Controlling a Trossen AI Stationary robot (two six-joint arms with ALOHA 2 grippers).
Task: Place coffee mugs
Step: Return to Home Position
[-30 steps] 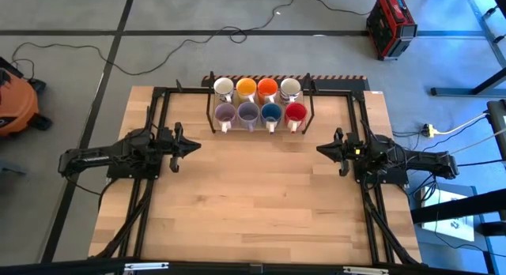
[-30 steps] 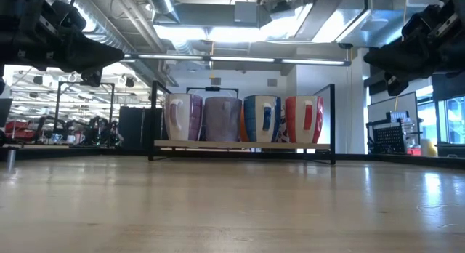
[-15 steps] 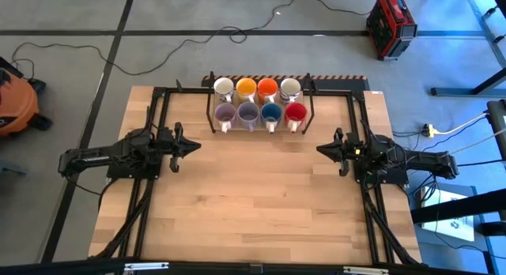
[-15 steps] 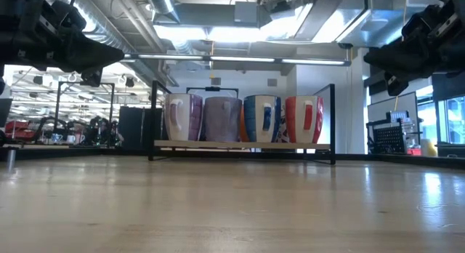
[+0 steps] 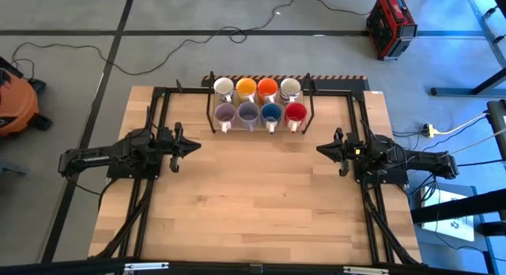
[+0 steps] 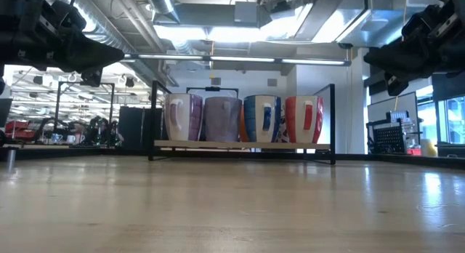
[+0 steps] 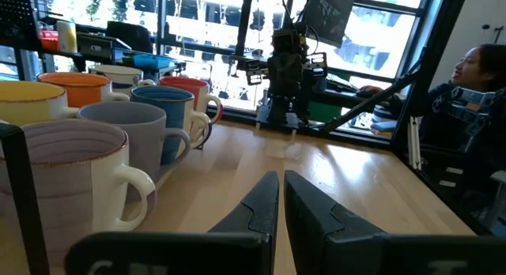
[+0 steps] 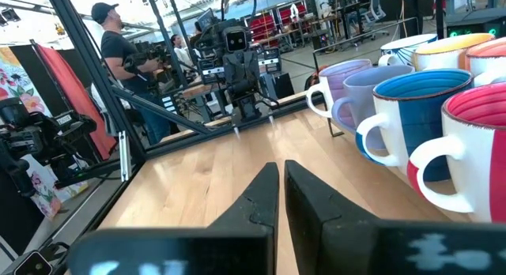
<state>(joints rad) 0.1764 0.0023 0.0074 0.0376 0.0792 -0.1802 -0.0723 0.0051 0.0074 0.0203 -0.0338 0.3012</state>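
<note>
I think not much can go wrong now, but a few things could. All eight coffee mugs stand on the shelf at the far edge of the bench. They are in two rows of four, packed close side by side.

The front row, from my left, is the outer purple mug, the inner purple mug, the blue mug and the red mug. Their handles stick out toward the open part of the bench. If one of my arms swung toward the shelf, it could hit a handle. That could push the mug into the ones beside it, or tip it off. The mugs are so close that one bump might shake the whole row.

My left end effector hangs above the left side of the bench. Its two fingers are pressed together with nothing between them. The outer purple mug is the nearest one to it, ahead and off to the side, near but not touching.

My right end effector hangs above the right side. Its fingers are pressed together too, and they hold nothing. The red mug is nearest to it, also near but apart.

The two end effectors point at each other across the middle of the bench, well apart. If I move them, I should go slow and keep away from the shelf
</note>
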